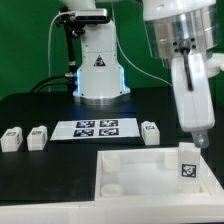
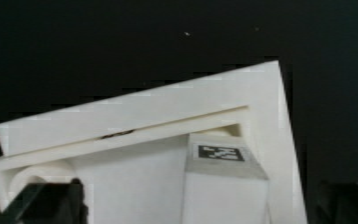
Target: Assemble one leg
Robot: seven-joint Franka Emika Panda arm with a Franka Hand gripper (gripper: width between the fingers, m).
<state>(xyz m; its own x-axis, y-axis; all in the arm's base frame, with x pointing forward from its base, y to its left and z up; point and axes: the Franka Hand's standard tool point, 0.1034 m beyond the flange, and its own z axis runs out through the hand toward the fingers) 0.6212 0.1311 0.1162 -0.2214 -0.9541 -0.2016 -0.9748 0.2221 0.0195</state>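
White leg (image 1: 187, 165) upright in tray corner below open gripper (image 1: 190, 143), fingertips blurred, rest of tray cropped in wrist view.

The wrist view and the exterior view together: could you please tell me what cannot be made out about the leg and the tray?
- Exterior view: the small white blocky plastic leg hides its own seat on the large white square tray; contact is unclear.
- Exterior view: the tray's near and right parts are cut off.
- Wrist view: the gripper fingers are dark, blurred, edge-cut.
- Both views: the leg's tag pattern is too small to read.
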